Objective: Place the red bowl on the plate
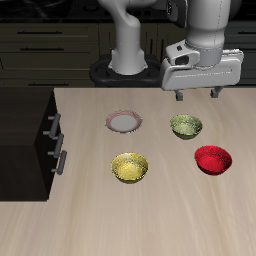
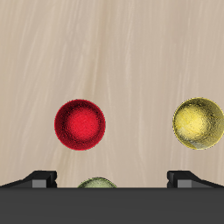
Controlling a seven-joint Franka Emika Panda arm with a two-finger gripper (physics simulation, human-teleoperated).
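Observation:
The red bowl [image 1: 213, 159] sits upright on the wooden table, right of its middle; the wrist view shows it too [image 2: 80, 123]. The plate [image 1: 122, 122], white-grey with a thin pinkish-red rim, lies farther back, apart from the bowls, and does not show in the wrist view. My gripper [image 1: 194, 96] hangs high above the table, behind the green bowl, with its jaws wide apart and nothing between them. In the wrist view the gripper [image 2: 113, 178] shows its two dark fingertips [image 2: 42, 178] and a wide dark band of its body along the bottom.
A green bowl [image 1: 186, 125] stands between the plate and the red bowl; only its edge shows in the wrist view [image 2: 97, 184]. A yellow bowl [image 1: 130, 167] [image 2: 198, 122] stands in front of the plate. A black drawer cabinet [image 1: 30, 140] borders the table's side.

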